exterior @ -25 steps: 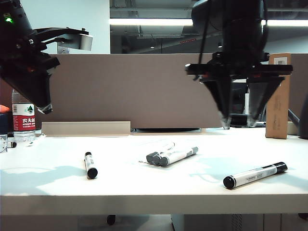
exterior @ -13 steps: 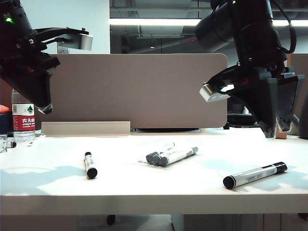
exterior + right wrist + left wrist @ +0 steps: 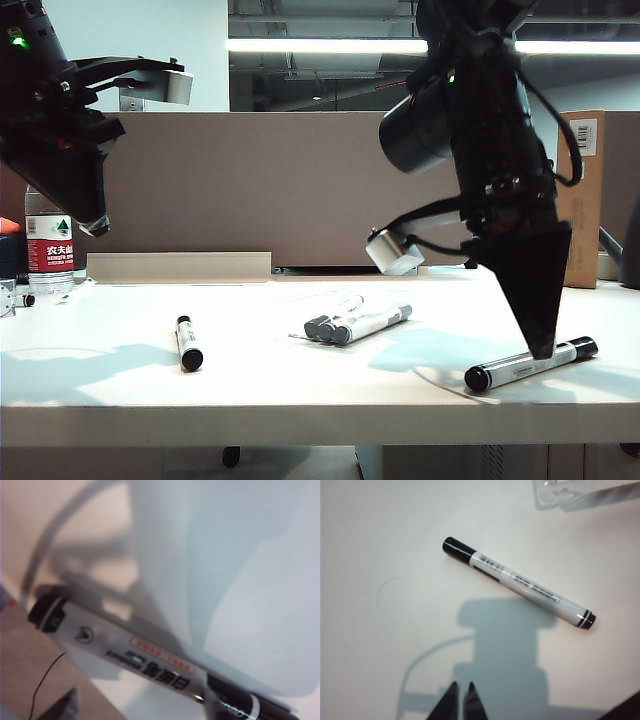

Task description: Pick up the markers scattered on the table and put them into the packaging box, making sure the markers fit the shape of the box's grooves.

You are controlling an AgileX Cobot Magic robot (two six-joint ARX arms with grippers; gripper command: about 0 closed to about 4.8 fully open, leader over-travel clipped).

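Two loose white-barrelled, black-capped markers lie on the wide flat white table [image 3: 100, 390]: one toward the left [image 3: 187, 343], one near the front right corner [image 3: 530, 363]. More of them rest in the shallow clear plastic packaging box [image 3: 345, 322] at the table's middle, well apart from both.

The right arm is the largest thing in view. Its black right gripper [image 3: 541, 345] points down with its tip just above the right marker's [image 3: 145, 665] barrel, near the capped end. The exterior view shows the fingers edge-on, so I cannot tell whether they are spread or together; nothing is held. The left gripper [image 3: 460, 700] hangs high over the left side, its fingers pressed together and empty, with the left marker [image 3: 517, 582] below it on the table.

The step in hand looks like the pick of the right marker. To do it well, the fingers should straddle the barrel across its width, near mid-length so it hangs level, then close firmly before lifting. A pinch near the cap risks the pen tilting or rolling.
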